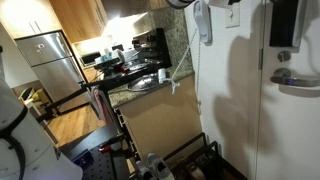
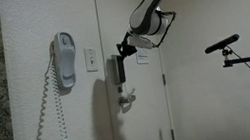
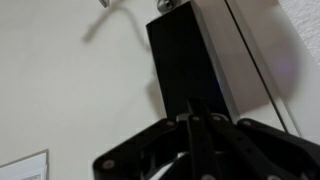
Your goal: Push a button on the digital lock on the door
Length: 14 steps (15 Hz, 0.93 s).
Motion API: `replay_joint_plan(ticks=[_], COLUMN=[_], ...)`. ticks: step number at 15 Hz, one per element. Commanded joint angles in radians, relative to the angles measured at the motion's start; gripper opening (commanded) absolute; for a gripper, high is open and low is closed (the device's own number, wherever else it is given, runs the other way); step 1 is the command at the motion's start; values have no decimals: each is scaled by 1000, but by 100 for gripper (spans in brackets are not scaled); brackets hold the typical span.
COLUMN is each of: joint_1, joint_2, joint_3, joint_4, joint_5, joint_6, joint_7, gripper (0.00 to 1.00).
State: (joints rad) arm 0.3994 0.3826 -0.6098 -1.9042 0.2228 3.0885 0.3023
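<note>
The digital lock is a tall glossy black panel on the white door. It shows in both exterior views (image 1: 284, 22) (image 2: 117, 71) and stands in the middle of the wrist view (image 3: 185, 55), where its silver side also shows. The door (image 1: 290, 135) (image 2: 147, 112) (image 3: 80, 90) carries a silver lever handle (image 1: 296, 78) (image 2: 127, 101) below the lock. My gripper (image 2: 122, 48) (image 3: 194, 116) is shut and empty, with its fingertips pointing at the lock's black face, at or very near touching it. I cannot tell which button they are on.
A white wall handset (image 1: 203, 22) (image 2: 64, 61) with a coiled cord and a white switch plate (image 1: 232, 12) (image 2: 91, 59) (image 3: 25, 165) hang on the beige wall beside the door. A kitchen counter (image 1: 140, 85) and a fridge (image 1: 50, 60) stand further off.
</note>
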Motion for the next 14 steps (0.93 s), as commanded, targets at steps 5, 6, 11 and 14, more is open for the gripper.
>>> replay_joint_plan(ticks=[5,6,11,14], joint_1=[-9,-1,-2,-2], joint_2=[12,6,6,6], joint_3=[3,2,2,2], joint_4=[28,1,1,1], joint_5=[5,0,0,0], joint_6=[-33,0,-1,-1], joint_7=[5,0,0,0], gripper=[0,1,1,1])
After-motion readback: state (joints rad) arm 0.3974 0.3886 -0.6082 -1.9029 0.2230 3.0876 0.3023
